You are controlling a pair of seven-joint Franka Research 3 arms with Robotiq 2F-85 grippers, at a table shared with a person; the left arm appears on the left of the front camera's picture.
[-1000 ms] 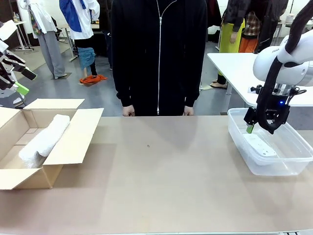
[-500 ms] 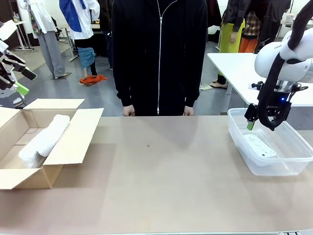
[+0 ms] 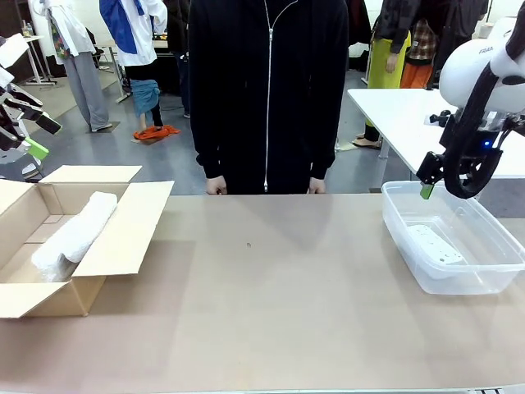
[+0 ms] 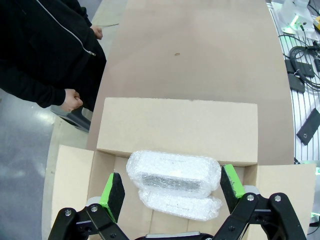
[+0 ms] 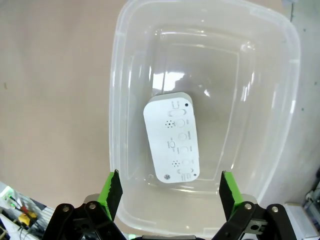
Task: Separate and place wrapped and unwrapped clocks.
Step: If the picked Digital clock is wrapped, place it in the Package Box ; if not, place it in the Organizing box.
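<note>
Nearest, on the tan worktop (image 3: pixel 271 304), the cardboard box (image 3: pixel 123 234) at the robot's left holds the two bubble-wrapped clocks (image 4: pixel 172 172), one lying on top of the other, and the left claw (image 4: pixel 172 192) hangs above them with its jaws wide and nothing between them. At the robot's right, the clear plastic tub (image 3: pixel 484 279) holds the bare white clock (image 5: pixel 172 137) lying flat on its bottom; the right claw (image 5: pixel 167 192) hangs over the tub, jaws wide and empty too. Beyond, a person (image 3: pixel 267 90) in a dark zipped jacket stands at the far edge, hands down. The sorting looks finished: wrapped clocks in the box, unwrapped one in the tub, and no clock left loose on the worktop.
</note>
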